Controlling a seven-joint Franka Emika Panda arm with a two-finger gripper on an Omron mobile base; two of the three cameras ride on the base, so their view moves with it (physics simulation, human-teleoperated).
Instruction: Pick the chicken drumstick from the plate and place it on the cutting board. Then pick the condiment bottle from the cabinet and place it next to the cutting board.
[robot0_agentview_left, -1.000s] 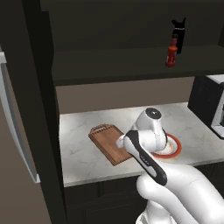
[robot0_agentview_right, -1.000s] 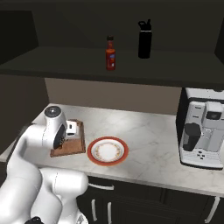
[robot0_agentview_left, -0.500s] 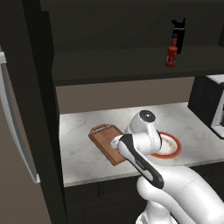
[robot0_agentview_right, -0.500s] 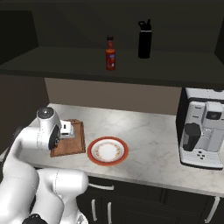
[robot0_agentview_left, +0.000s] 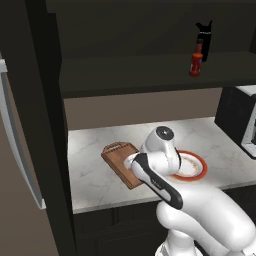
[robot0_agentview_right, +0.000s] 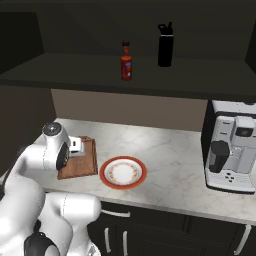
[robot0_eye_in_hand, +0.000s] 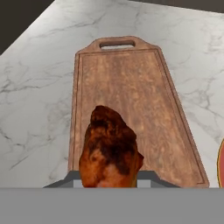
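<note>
The claw (robot0_eye_in_hand: 109, 186), clamped on the chicken drumstick (robot0_eye_in_hand: 109, 148), hangs over the cutting board's (robot0_eye_in_hand: 127, 96) near end, so an early release could roll the meat off onto the tabletop (robot0_eye_in_hand: 39, 87).

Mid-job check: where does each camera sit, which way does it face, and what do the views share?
Left base view: behind-left, facing the counter; arm at lower right over the cutting board and plate.
Right base view: behind-right, same counter; arm at lower left.
Hand view: looks along the hand, shut on the chicken drumstick, above the board.
All three share the board.
</note>
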